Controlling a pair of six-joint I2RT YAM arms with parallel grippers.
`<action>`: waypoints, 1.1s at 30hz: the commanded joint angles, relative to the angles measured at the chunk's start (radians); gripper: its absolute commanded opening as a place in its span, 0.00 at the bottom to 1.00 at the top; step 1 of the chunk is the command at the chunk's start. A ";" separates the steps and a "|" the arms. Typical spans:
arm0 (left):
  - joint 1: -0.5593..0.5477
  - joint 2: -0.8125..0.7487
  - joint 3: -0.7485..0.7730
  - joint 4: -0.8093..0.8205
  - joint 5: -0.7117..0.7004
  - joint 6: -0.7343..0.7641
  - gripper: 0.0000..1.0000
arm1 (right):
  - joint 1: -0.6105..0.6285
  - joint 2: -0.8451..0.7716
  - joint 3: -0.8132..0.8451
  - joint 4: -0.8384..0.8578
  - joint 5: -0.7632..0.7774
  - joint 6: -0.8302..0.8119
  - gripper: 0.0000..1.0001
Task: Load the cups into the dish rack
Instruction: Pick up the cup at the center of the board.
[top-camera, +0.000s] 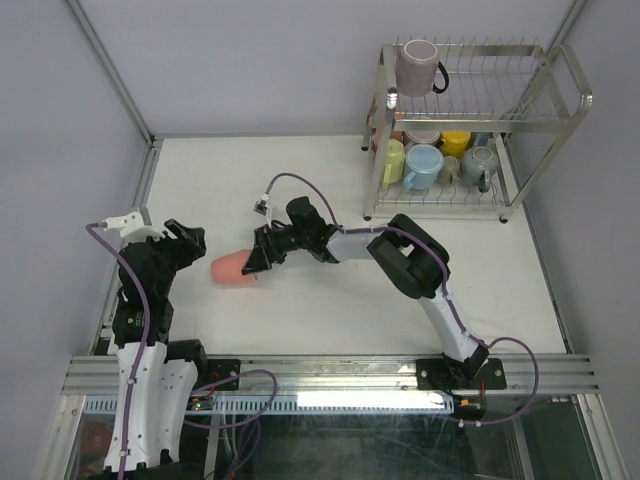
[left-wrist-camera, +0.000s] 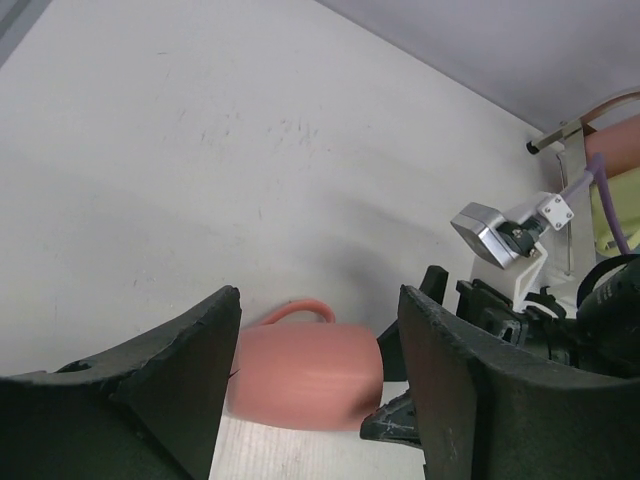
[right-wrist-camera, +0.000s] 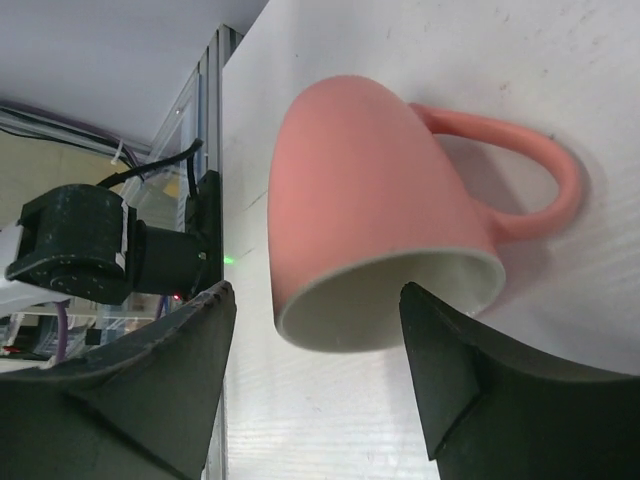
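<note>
A salmon pink cup lies on its side on the white table, left of centre, handle toward the back. My right gripper is open at its mouth end. In the right wrist view the cup has its open mouth toward the camera, and the gripper straddles the rim without gripping. My left gripper is open just left of the cup. Its wrist view shows the cup between and beyond the open gripper. The dish rack stands at the far right, with a mauve cup on the upper shelf.
The rack's lower shelf holds a yellow-green cup, a light blue cup, a yellow cup and a grey-blue cup. Grey walls close the back and sides. A metal rail runs along the near edge.
</note>
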 joint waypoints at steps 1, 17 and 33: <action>0.010 -0.013 -0.003 0.038 -0.006 0.018 0.63 | 0.023 0.052 0.089 0.075 -0.030 0.102 0.68; 0.009 -0.111 -0.009 0.074 0.080 0.024 0.73 | -0.024 -0.096 0.083 0.054 -0.264 -0.011 0.00; 0.010 -0.147 -0.219 0.833 0.730 -0.437 0.99 | -0.039 -0.680 -0.031 -1.312 -0.156 -1.582 0.00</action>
